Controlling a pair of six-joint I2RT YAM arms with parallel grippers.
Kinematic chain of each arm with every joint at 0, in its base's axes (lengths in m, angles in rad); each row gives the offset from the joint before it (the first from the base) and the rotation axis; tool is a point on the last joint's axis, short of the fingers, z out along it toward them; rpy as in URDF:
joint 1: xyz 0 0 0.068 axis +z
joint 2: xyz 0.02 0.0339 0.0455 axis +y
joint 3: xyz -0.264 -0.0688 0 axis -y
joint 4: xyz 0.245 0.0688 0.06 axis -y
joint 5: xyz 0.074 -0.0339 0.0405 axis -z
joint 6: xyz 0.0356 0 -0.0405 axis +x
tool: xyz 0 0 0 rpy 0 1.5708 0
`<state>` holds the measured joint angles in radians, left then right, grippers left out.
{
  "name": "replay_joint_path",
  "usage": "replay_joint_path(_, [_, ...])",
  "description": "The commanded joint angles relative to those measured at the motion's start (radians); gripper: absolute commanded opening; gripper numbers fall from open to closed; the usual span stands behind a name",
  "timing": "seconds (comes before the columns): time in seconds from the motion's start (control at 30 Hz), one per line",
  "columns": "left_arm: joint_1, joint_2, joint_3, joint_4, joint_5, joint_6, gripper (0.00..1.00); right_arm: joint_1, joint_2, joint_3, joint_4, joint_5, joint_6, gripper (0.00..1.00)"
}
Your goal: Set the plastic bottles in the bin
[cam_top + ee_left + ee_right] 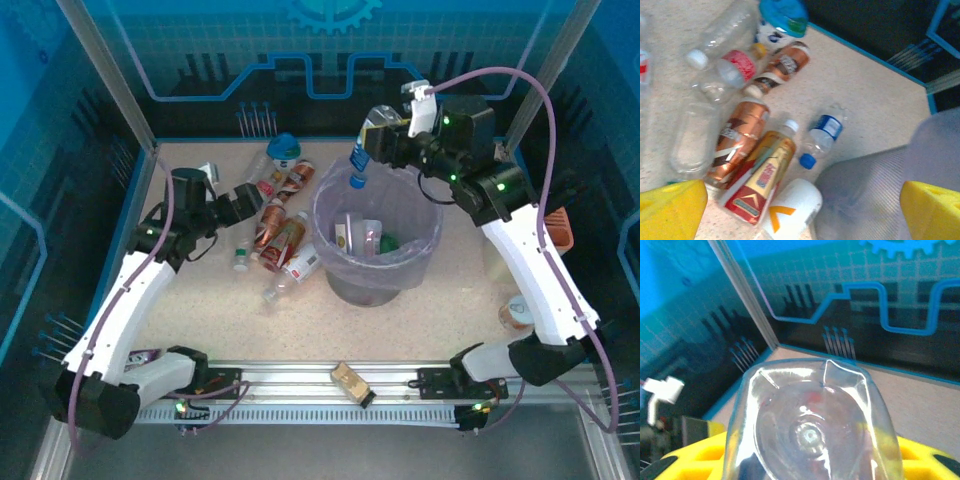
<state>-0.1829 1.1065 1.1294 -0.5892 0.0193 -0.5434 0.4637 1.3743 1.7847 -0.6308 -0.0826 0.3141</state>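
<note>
Few bottles (368,236) in bin (380,286), bottle (357,157) held above

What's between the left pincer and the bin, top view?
Top view: not bare. From the left pincer toward the bin lie the copper-brown bottles, then a white-labelled bottle nearer the bin.

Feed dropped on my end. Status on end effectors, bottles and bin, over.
Status: left end effector open over bottle pile. Right end effector shut on clear blue-capped bottle, cap down above the far rim of bin. Bin mouth unobstructed.
</note>
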Motion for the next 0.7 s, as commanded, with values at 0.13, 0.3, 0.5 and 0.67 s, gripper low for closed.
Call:
replay_joint_path(0.13, [0.093, 0.077, 0.002, -0.042, -0.028, 0.07, 0.99, 0.042, -0.002, -0.121, -0.207, 0.207, -0.125, 0.41])
replay_joint_path(0.3, [0.095, 0.156, 0.019, -0.07, -0.117, 0.145, 0.99, 0.082, 0.046, -0.174, -0.281, 0.252, -0.118, 0.41])
replay_joint_path(0.5, [0.116, 0.247, 0.037, -0.053, -0.154, 0.189, 0.99, 0.091, 0.072, -0.278, -0.303, 0.224, -0.034, 0.42])
replay_joint_path(0.67, [0.172, 0.327, 0.053, -0.006, -0.146, 0.213, 0.99, 0.092, 0.085, -0.393, -0.263, 0.214, 0.025, 0.43])
